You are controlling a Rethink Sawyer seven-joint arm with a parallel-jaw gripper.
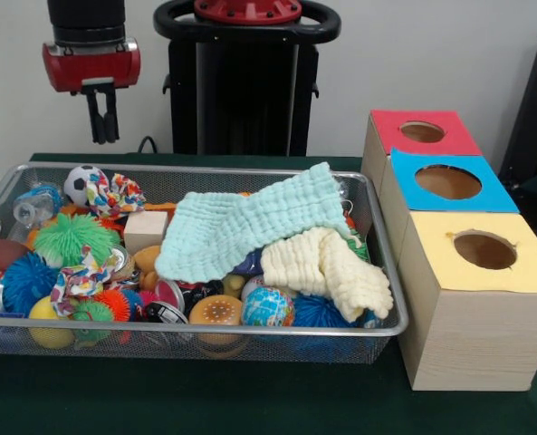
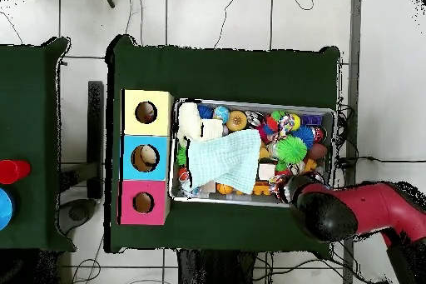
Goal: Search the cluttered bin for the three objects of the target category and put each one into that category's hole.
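Note:
The wire mesh bin (image 1: 250, 332) lies on the green table, full of toys; it also shows in the overhead view (image 2: 254, 200). One polka-dot cloth bundle (image 1: 114, 193) lies at the bin's back left, beside a soccer ball (image 1: 80, 180). A second bundle (image 1: 80, 276) lies at the front left among spiky balls. A third is hidden. My gripper (image 1: 103, 136) hangs shut and empty, high above the bin's back left corner. In the overhead view the arm's end (image 2: 320, 210) covers it.
A mint waffle cloth (image 1: 250, 227) and a cream one (image 1: 327, 267) drape over the bin's middle and right. Three wooden boxes with round holes stand right of the bin: red (image 1: 422, 131), blue (image 1: 447, 181), yellow (image 1: 484, 249). A wooden block (image 1: 146, 229) lies in the bin.

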